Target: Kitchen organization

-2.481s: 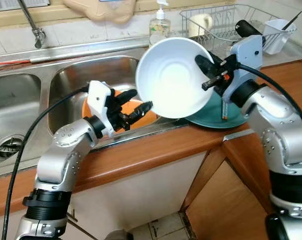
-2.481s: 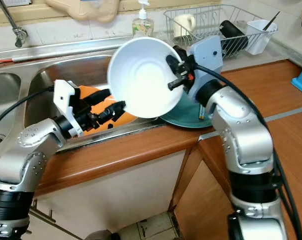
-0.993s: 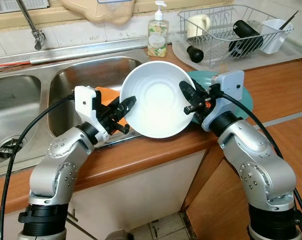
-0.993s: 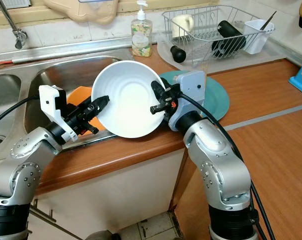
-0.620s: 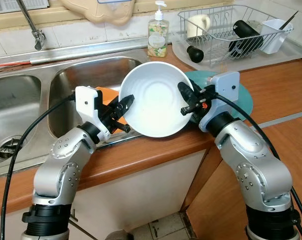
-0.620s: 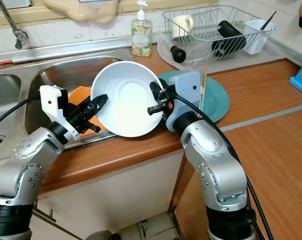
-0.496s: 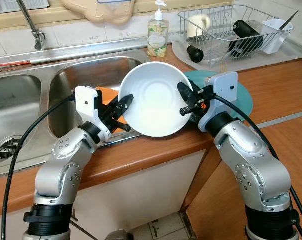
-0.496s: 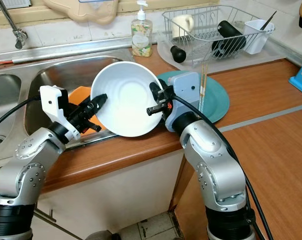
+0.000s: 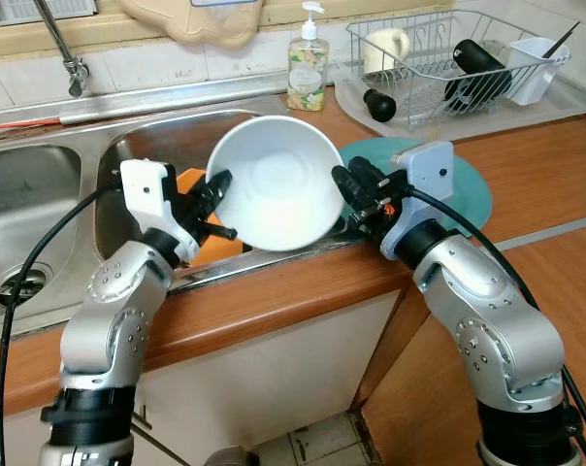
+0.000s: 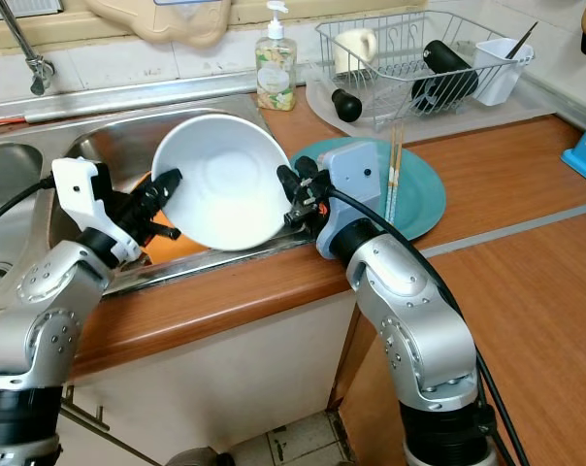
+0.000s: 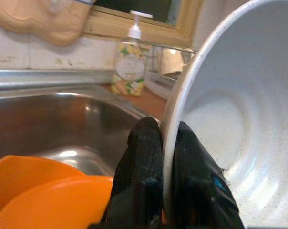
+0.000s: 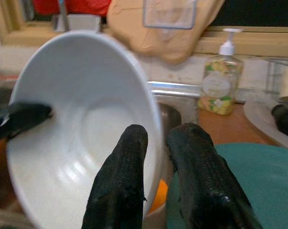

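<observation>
Evidently the left gripper pinches the near-left rim of the round white ceramic bowl, one finger inside and one outside, so the tilted bowl hangs over the steel sink basin just above the orange plastic dish. Right of the bowl, the right gripper sits beside its rim with fingers slightly parted, apparently released so the left arm carries it, over the flat teal plate.
</observation>
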Available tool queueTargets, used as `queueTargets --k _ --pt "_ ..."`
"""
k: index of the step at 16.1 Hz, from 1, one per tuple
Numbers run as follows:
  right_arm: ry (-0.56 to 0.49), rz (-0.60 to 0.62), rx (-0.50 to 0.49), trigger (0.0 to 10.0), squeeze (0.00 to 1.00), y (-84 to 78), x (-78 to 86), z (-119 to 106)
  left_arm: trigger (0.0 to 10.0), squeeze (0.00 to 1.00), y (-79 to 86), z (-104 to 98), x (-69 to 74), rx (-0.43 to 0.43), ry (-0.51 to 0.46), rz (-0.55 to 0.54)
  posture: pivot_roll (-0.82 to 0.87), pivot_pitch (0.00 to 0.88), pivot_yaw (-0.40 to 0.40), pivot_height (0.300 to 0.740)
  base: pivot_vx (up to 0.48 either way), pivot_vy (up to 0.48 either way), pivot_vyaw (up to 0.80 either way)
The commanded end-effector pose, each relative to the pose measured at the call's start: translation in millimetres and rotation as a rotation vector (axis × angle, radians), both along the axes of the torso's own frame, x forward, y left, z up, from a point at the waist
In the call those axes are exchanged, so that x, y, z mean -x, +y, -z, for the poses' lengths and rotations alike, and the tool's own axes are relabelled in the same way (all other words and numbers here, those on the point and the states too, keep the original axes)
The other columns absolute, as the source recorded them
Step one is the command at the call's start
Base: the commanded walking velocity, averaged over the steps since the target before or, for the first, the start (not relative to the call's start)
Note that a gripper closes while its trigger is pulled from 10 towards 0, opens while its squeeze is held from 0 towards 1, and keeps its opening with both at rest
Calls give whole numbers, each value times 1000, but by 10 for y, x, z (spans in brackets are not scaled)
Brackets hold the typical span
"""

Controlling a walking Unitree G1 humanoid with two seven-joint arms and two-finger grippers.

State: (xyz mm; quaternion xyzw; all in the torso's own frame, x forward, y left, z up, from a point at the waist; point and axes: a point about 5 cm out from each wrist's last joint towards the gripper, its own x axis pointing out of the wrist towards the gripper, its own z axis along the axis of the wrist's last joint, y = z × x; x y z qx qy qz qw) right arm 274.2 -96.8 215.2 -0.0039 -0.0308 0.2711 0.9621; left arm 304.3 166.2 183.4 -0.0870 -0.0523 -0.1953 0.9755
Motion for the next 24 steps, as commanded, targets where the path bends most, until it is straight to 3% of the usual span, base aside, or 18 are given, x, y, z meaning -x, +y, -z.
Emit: queueTargets --k 1,3,9,15,16,17,18,24 --pt "3 -63 24 10000 0 52 53 -13 0 0 81 -94 -67 -31 -41 -63 -58 0 58 740 0 0 0" --pt "19 -135 103 10000 0 74 112 40 0 0 167 -66 -215 -123 -11 -147 -60 0 58 740 0 0 0" --pt "70 -228 218 10000 0 71 201 149 0 0 224 136 -646 -391 113 -201 -84 0 62 740 0 0 0" --pt "108 -253 273 10000 0 72 251 233 118 0 211 384 -773 -547 210 -147 -100 0 70 740 0 0 0" --pt "114 -254 283 10000 0 66 254 247 3255 0 198 437 -779 -571 229 -125 -99 0 70 740 0 0 0" --pt "115 -254 285 10000 0 64 256 251 4667 0 197 455 -778 -586 235 -122 -99 0 70 740 0 0 0" --pt "119 -253 289 10000 0 63 258 259 10000 0 193 508 -767 -609 258 -107 -99 0 70 740 0 0 0" --pt "124 -237 303 10000 0 59 237 280 10000 0 181 654 -733 -654 314 -49 -96 0 64 740 0 0 0"
